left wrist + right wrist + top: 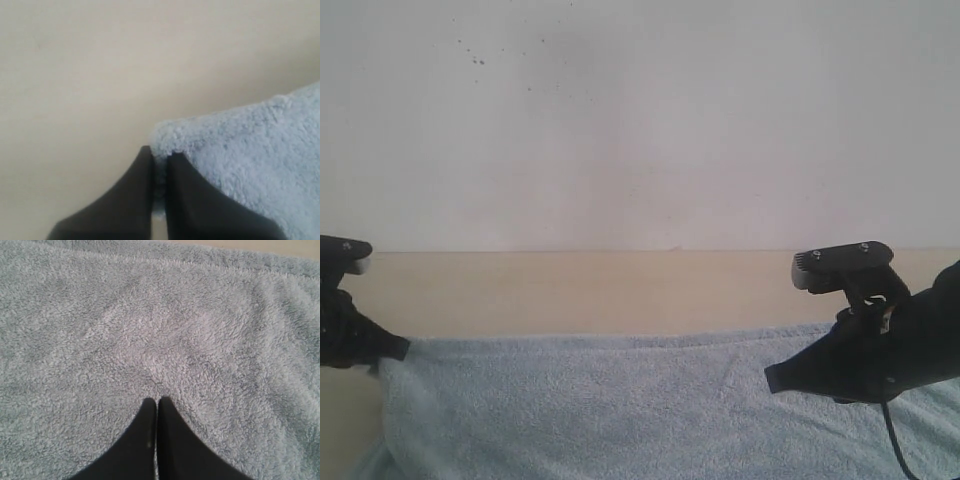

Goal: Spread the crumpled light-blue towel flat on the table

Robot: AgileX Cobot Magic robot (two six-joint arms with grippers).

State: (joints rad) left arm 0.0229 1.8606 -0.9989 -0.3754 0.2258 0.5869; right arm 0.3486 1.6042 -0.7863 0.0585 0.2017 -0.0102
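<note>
The light-blue towel (pixel 620 410) lies spread across the near part of the beige table (pixel 570 290), its far edge nearly straight. At the towel's far left corner, my left gripper (pixel 402 348) is shut on the cloth. The left wrist view shows that corner of the towel (pixel 250 150) pinched between the black fingers of the left gripper (pixel 159 152), with bare table (pixel 75 75) around it. My right gripper (pixel 770 380) is over the right part of the towel. In its wrist view the right gripper (pixel 157 400) is shut, tips pressed together above the fluffy towel (pixel 175 325), no cloth showing between them.
A white wall (pixel 640 120) rises behind the table's far edge. A strip of bare table runs between the towel and the wall. A black cable (pixel 895 440) hangs from the right arm over the towel. The towel runs past the view's bottom edge.
</note>
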